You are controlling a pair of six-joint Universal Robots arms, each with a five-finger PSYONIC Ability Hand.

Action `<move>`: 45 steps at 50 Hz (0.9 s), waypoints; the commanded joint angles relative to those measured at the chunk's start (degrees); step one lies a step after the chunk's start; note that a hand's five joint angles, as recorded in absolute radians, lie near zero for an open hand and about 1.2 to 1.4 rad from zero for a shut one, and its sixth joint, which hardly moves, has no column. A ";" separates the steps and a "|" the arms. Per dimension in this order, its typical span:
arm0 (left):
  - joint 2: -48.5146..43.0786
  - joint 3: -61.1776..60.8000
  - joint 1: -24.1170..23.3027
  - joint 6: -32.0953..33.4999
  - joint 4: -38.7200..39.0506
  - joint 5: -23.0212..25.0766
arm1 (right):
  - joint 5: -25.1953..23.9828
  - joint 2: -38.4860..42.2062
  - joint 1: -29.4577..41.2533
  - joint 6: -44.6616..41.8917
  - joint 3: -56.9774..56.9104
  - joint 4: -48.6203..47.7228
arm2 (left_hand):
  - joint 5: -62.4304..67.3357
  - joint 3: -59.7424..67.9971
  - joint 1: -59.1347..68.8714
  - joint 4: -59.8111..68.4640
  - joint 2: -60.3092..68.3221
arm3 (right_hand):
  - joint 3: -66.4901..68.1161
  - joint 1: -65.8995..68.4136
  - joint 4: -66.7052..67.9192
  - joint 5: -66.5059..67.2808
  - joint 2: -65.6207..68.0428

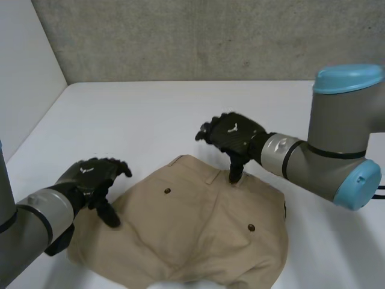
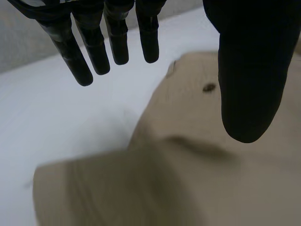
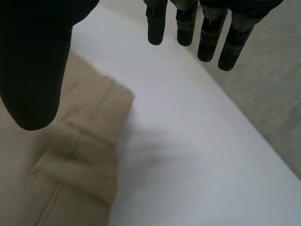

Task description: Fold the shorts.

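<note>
You have one pair of tan shorts [image 1: 192, 229] lying at the table's 6 o'clock, waistband [image 1: 204, 171] toward 12. Two arms reach in: the left arm [image 1: 30, 223] from 8 o'clock, the right arm [image 1: 337, 150] from 3. Of the two hands, the left hand [image 1: 90, 174] is over the shorts' 9 o'clock edge and the right hand [image 1: 234, 135] over the waistband at 12. Each has its fingers straight and spread, thumb pointing down at the cloth, nothing gripped. Two dark buttons [image 1: 167, 191] show on the shorts. There is one white table [image 1: 150, 114], with a grey concrete wall [image 1: 210, 36] behind it.
</note>
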 commanded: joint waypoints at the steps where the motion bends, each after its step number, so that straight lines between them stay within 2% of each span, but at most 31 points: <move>1: -0.06 -2.91 2.09 3.86 -2.72 -0.10 | 1.17 2.25 0.39 -12.53 -0.40 5.97 | 0.78 0.08 -0.85 0.34 0.15 | 2.46 4.66 1.12 0.74 2.56; 4: -0.33 -4.32 4.46 6.14 -2.72 -0.01 | 1.25 2.34 0.39 -14.73 0.13 6.41 | 0.78 0.08 -0.85 0.34 0.15 | 3.13 5.33 1.79 1.41 3.22; 8: -0.85 -4.85 5.09 7.47 -2.63 -0.01 | 1.34 2.51 0.39 -15.00 0.57 6.41 | 1.61 0.91 -0.01 1.18 0.99 | 8.34 10.53 7.00 6.62 8.43; 11: -1.64 -4.68 5.00 7.56 -2.10 -0.01 | 1.52 2.95 0.39 -15.26 1.10 6.50 | 3.12 2.42 1.50 2.69 2.50 | 18.89 21.09 17.55 17.18 18.99; 14: -3.57 -3.89 5.18 7.56 -0.26 -0.01 | 1.43 3.48 0.39 -15.35 1.27 6.50 | 13.86 13.16 12.23 13.42 13.23 | 29.00 31.19 27.65 27.28 29.09; 15: -3.84 -3.71 5.18 7.56 0.35 -0.01 | 1.43 3.91 0.39 -15.35 1.27 6.50 | 18.23 17.53 16.60 17.79 17.60 | 41.03 43.23 39.69 39.31 41.12; 19: -4.98 -2.14 5.00 7.74 5.18 -0.01 | 1.34 4.62 0.39 -16.31 0.84 5.54 | 44.26 43.56 42.63 43.82 43.63 | 67.93 70.12 66.58 66.21 68.02; 23: -6.74 0.41 4.74 9.40 9.75 -0.10 | 2.56 4.80 0.39 -16.41 -0.83 2.04 | 60.25 59.56 58.63 59.82 59.63 | 68.01 70.20 66.66 66.29 68.10; 26: -8.14 3.31 4.65 11.68 11.78 -0.27 | 4.85 4.54 0.48 -15.36 -2.06 -2.36 | 60.30 59.60 58.68 59.87 59.67 | 68.01 70.20 66.66 66.29 68.10; 32: -11.75 19.99 1.84 15.21 16.52 -1.15 | 13.46 1.55 0.48 -5.00 -6.37 -19.31 | 60.30 59.60 58.68 59.87 59.67 | 68.01 70.20 66.66 66.29 68.10; 34: -12.80 25.18 0.44 15.03 17.84 -2.64 | 17.14 -0.72 0.39 -0.27 -7.07 -27.46 | 60.30 59.60 58.68 59.87 59.67 | 68.01 70.20 66.66 66.29 68.10; 35: -13.33 30.08 -0.88 15.03 19.42 -4.82 | 18.38 -1.70 0.30 1.07 -7.07 -30.47 | 60.30 59.60 58.68 59.87 59.67 | 68.01 70.20 66.66 66.29 68.10; 39: -13.16 37.40 -2.99 14.51 25.12 -10.45 | 22.61 -5.92 0.30 4.42 -5.32 -42.61 | 60.30 59.60 58.68 59.87 59.67 | 68.01 70.20 66.66 66.29 68.10; 42: -12.64 36.81 -4.48 13.81 29.17 -11.26 | 22.53 -8.20 0.22 4.42 -2.26 -44.39 | 60.30 59.60 58.68 59.87 59.67 | 68.01 70.20 66.66 66.29 68.10; 45: -11.58 33.83 -6.51 13.19 30.59 -11.26 | 21.47 -9.70 0.04 4.33 1.96 -41.59 | 60.30 59.60 58.68 59.87 59.67 | 68.01 70.20 66.66 66.29 68.10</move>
